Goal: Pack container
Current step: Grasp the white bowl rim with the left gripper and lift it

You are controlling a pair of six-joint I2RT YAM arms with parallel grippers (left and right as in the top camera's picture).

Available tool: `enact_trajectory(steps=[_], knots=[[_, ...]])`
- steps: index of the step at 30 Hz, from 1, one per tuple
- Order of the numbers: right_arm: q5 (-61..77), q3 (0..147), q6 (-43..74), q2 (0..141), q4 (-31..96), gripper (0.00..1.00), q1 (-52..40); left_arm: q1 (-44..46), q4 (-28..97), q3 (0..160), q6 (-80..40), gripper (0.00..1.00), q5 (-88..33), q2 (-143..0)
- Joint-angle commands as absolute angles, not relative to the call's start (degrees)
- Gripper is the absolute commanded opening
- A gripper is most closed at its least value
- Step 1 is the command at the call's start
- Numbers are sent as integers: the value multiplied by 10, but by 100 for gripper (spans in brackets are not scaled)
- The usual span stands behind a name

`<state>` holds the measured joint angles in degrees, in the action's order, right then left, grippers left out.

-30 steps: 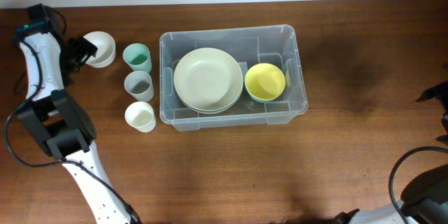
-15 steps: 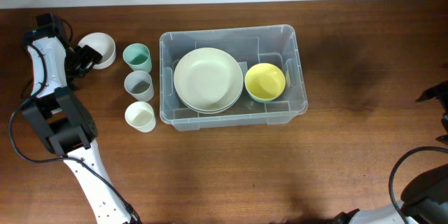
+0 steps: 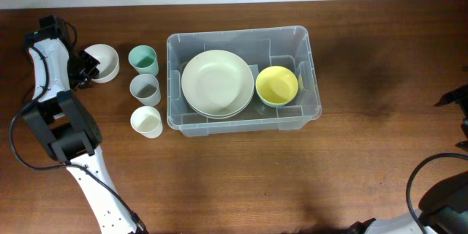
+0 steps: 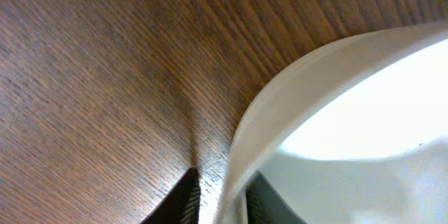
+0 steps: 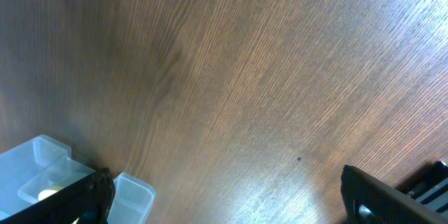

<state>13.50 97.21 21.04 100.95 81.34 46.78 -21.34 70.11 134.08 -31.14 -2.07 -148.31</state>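
Observation:
The container [image 3: 243, 40], a large clear plastic bin, stands at the table's middle with cream plates [image 3: 217, 82] and a yellow bowl [image 3: 276, 85] inside it. A white bowl [image 3: 102, 62] sits at the far left. My left gripper [image 3: 82, 67] is closing on that bowl's left rim. In the left wrist view the white bowl [image 4: 336, 112] has its rim between the two dark fingertips of the left gripper [image 4: 224, 199]. My right gripper [image 5: 224, 203] stands open over bare wood at the far right, with a corner of the container [image 5: 42, 171] at the lower left of its view.
Three cups stand in a column between the white bowl and the bin: a teal cup [image 3: 143, 60], a grey cup [image 3: 145, 88] and a white cup [image 3: 146, 121]. The left arm's base runs along the table's left front.
My left gripper has gone from wide open to nearly closed around the white bowl's rim. The bowl has shifted a little toward the front. The right arm has not moved.

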Motion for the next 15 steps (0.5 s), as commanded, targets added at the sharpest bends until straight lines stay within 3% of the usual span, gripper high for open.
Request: enact_trajectory(steps=[1, 4, 15], knots=[[132, 968, 215, 1008, 813, 99, 469, -220, 705, 1340, -313, 15, -17, -1489], [132, 968, 215, 1008, 813, 99, 469, -228, 708, 1347, -312, 1, -16, -1489], [132, 968, 215, 1008, 813, 99, 469, -280, 785, 1484, -300, 1, -17, -1484]])
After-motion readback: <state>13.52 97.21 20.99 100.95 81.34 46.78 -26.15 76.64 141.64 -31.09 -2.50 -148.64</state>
